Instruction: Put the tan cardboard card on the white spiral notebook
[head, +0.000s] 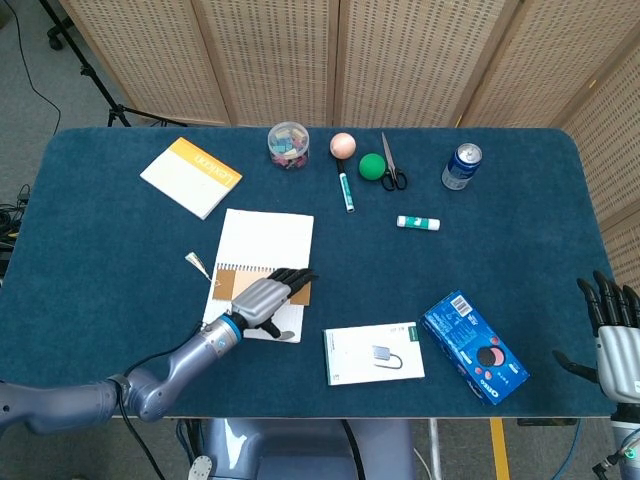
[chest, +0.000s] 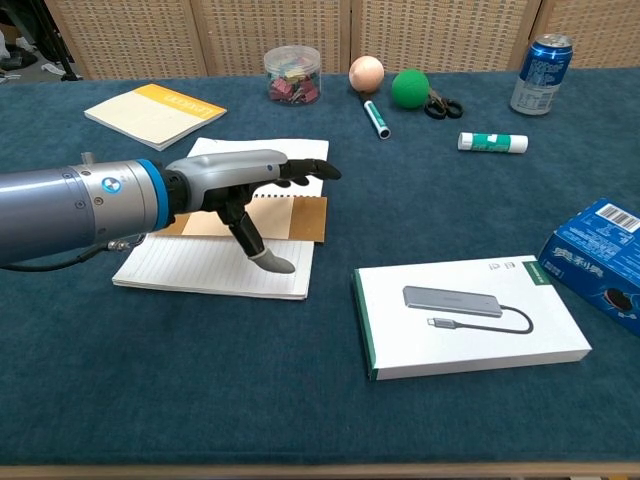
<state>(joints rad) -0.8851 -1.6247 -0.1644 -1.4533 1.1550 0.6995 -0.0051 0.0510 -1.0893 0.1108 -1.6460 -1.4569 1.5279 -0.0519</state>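
The white spiral notebook (head: 268, 236) lies open left of the table's middle. The tan cardboard card (head: 226, 283) rests flat across its spiral binding. My left hand (head: 263, 297) reaches in from the near left and hovers over the card, fingers stretched out and apart, holding nothing. In the chest view the same left hand (chest: 247, 180) hangs above the card (chest: 298, 218) and the notebook (chest: 275, 158), with the thumb pointing down at the lower page. My right hand (head: 614, 336) stays off the table's right near corner, fingers spread and empty.
A white box (head: 373, 352) and a blue box (head: 474, 347) lie near the front edge. Along the back are an orange-and-white booklet (head: 192, 177), a jar of clips (head: 288, 145), two balls, a marker (head: 346, 190), scissors (head: 392, 165), a glue stick (head: 418, 222) and a can (head: 461, 166).
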